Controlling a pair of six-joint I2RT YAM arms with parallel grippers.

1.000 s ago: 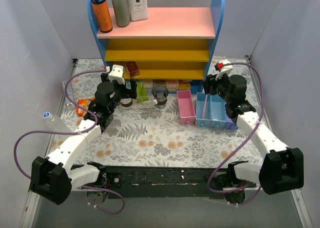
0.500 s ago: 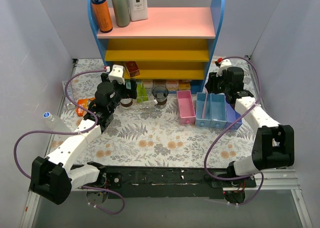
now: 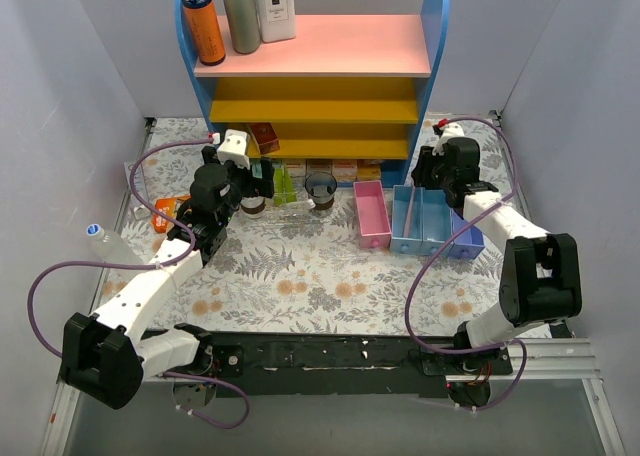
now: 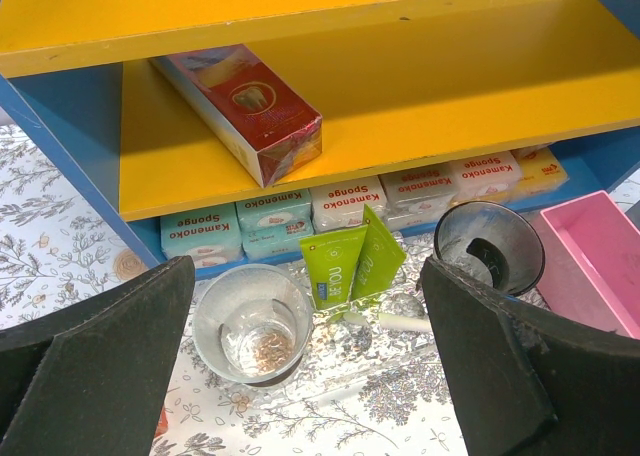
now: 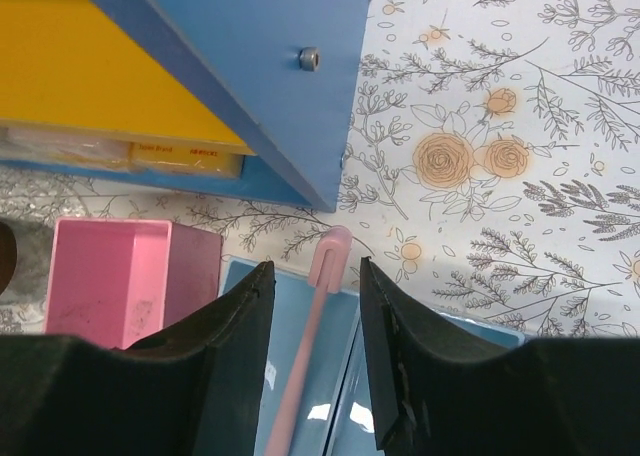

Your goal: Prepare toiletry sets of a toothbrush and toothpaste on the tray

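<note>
Two lime-green toothpaste tubes (image 4: 340, 266) lean against the sponge packs on the clear tray (image 4: 360, 358), between two see-through cups (image 4: 252, 321) (image 4: 490, 246). A white toothbrush (image 4: 402, 323) lies on the tray below the tubes, only part of it showing. My left gripper (image 4: 308, 306) (image 3: 262, 182) hangs wide open above this group and holds nothing. A pink toothbrush (image 5: 333, 248) (image 3: 410, 211) stands in a blue bin (image 5: 300, 366). My right gripper (image 5: 315, 276) (image 3: 424, 173) is open with a finger on each side of the pink toothbrush, and a gap shows on both sides.
The blue-sided shelf (image 3: 310, 76) stands at the back, with bottles (image 3: 203, 21) on top, a red box (image 4: 240, 111) inside and sponge packs (image 4: 275, 221) underneath. A pink bin (image 3: 372, 214) sits left of the blue bins (image 3: 437, 219). A clear bottle (image 3: 98, 238) stands far left.
The right arm has folded in closer to the blue bins and its jaws have narrowed around the pink toothbrush. The left arm has not moved.
</note>
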